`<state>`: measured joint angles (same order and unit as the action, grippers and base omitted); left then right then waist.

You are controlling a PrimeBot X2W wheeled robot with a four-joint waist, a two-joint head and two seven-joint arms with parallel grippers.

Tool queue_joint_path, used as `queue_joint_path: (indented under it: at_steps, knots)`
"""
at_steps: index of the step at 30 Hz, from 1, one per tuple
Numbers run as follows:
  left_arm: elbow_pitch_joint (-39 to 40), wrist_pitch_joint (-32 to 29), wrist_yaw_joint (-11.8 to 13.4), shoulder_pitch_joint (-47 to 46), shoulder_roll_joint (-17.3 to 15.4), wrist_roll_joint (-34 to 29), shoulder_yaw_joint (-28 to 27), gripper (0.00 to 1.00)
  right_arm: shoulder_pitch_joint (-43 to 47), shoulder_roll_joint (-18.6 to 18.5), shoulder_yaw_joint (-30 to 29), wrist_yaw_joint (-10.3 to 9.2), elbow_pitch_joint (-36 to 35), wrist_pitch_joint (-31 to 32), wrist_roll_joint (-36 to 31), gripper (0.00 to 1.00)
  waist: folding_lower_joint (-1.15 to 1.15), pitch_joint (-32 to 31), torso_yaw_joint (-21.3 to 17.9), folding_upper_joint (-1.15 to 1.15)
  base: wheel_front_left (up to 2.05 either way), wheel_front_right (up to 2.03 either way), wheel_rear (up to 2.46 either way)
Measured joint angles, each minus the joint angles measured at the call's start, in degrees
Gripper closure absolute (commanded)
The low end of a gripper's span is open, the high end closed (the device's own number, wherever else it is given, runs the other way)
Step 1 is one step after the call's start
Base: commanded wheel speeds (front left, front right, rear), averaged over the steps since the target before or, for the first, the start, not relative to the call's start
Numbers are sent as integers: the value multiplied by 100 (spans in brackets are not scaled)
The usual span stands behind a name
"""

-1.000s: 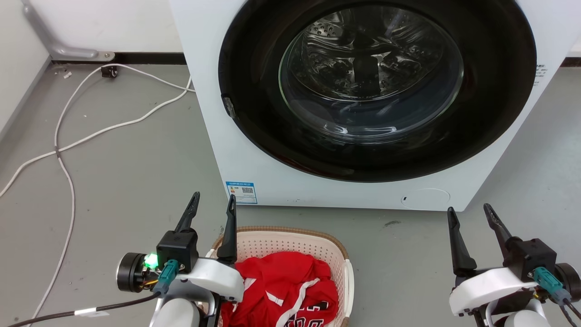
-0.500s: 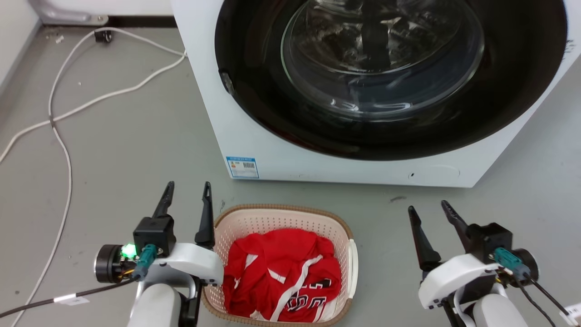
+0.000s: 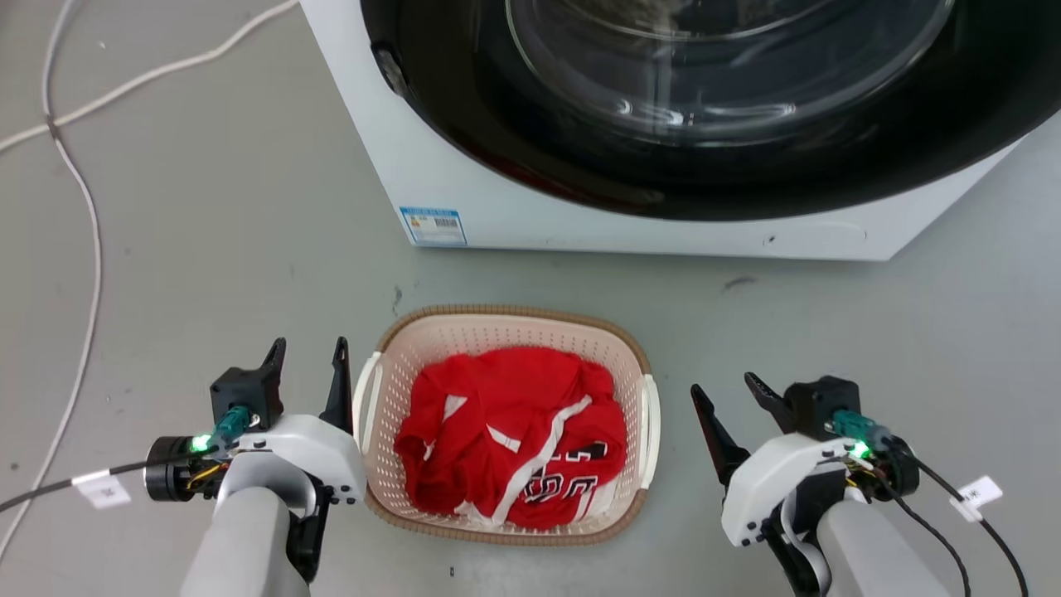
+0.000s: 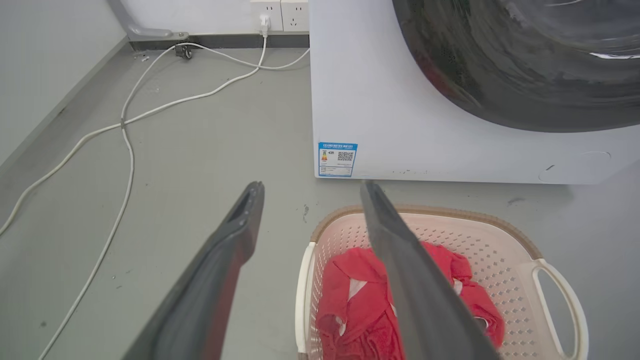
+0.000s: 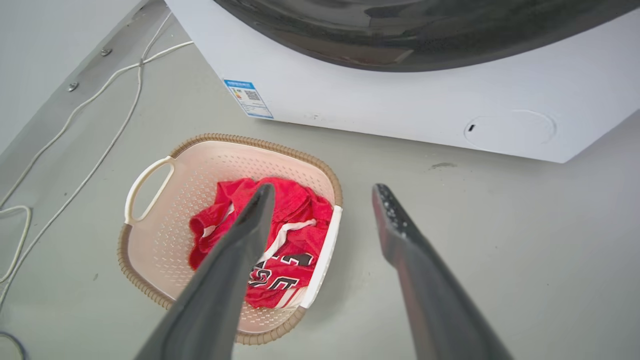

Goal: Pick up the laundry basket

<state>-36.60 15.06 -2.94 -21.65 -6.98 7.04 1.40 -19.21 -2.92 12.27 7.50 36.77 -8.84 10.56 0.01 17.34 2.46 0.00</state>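
The laundry basket (image 3: 506, 314) stands on the grey floor in front of the washing machine, cream with a brown rim and white side handles. A red garment (image 3: 514, 431) with white trim lies in it. My left gripper (image 3: 308, 344) is open just outside the basket's left handle (image 3: 365, 390). My right gripper (image 3: 723, 385) is open a short way off the right handle (image 3: 650, 414). The left wrist view has the open left gripper (image 4: 312, 186) beside the basket (image 4: 500, 260). In the right wrist view the open right gripper (image 5: 324, 189) hangs over the floor to the right of the basket.
The white washing machine (image 3: 580, 228) with its dark round door stands close behind the basket. A white cable (image 3: 83, 224) runs over the floor at the left, up to wall sockets (image 4: 280, 7). Bare grey floor lies on both sides of the basket.
The head camera has tilted down, so the basket now sits mid-picture. Relative to the basket, my left gripper has moved outward past the left handle and my right gripper has come closer.
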Motion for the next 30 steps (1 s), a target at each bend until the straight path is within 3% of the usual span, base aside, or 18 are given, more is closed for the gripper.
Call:
queue_joint_path:
  at_steps: [7,17,30]
  knots:
    - [-1217,-200,-263,-750,-224,214,12,0,-685,0,424,0,923,359,463,0,0,520,-95,0,0,0,0]
    - [-2435,-747,-422,-1652,-512,565,97,0,-1586,0,1366,0,1747,850,1360,0,0,1219,-245,0,0,0,0]
    - [-2841,-1516,-447,-2475,-800,1222,621,0,-2508,0,2197,0,2286,1042,2198,0,0,2051,-417,0,0,0,0]
